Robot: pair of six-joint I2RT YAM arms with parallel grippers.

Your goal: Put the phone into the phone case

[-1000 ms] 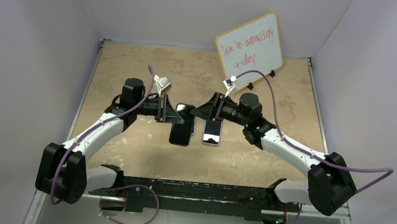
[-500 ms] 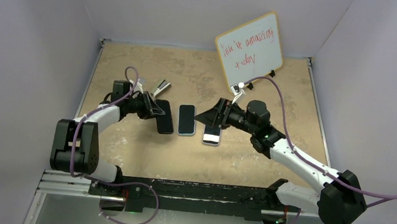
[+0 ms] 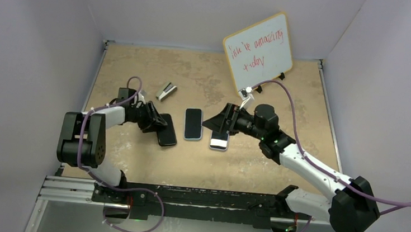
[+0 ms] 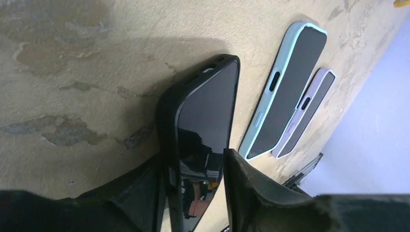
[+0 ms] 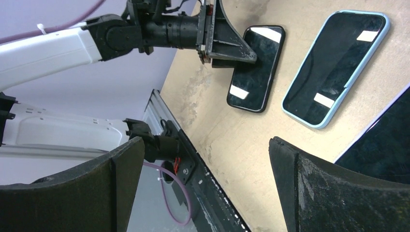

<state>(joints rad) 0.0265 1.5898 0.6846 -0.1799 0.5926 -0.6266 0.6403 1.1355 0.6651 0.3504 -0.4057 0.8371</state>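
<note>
In black case: phone; left gripper releases case edges

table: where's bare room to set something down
Crowded: the middle, left end effector on the black phone, blue phone beside it, right end effector over the lilac phone. Bare: near strip between these and the rail; right side by the whiteboard.

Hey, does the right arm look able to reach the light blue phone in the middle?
Probably yes. The right fingers hang open over the lilac phone, right beside the light blue phone, nothing lying between. The left fingers are releasing the black phone on the far side, out of the way.
</note>
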